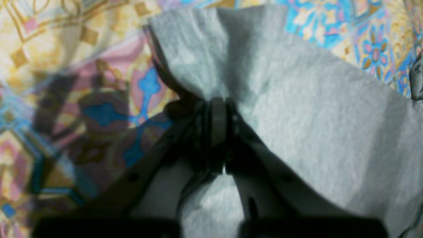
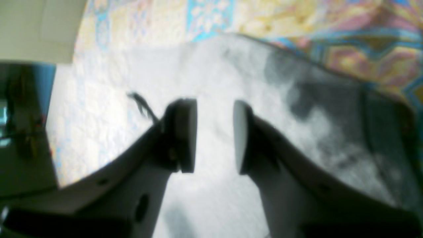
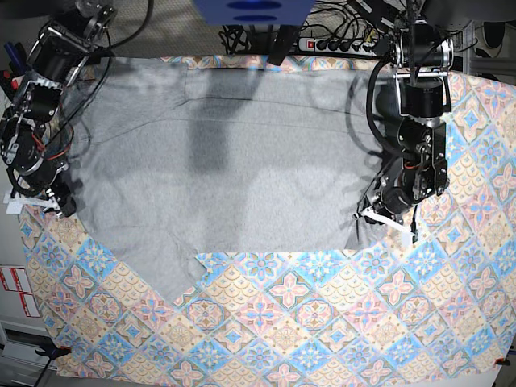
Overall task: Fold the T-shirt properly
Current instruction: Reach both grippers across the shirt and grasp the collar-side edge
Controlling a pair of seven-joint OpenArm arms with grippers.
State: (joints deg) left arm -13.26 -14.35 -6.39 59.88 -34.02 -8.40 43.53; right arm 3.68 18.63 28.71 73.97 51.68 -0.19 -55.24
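Across the table's far half lies the T-shirt [image 3: 218, 161], on the tablecloth [image 3: 322, 322]. Left gripper [image 1: 218, 132] pinched tight on a bunched fabric edge; right gripper [image 2: 214, 135] partly open, empty, over cloth. Risks: thin pinch slipping, lopsided fold from one-sided lifting.

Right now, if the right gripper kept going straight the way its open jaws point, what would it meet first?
Most likely the T-shirt: the right gripper has open jaws with grey fabric filling the gap and beyond. Depth is unclear, so it may already be touching.
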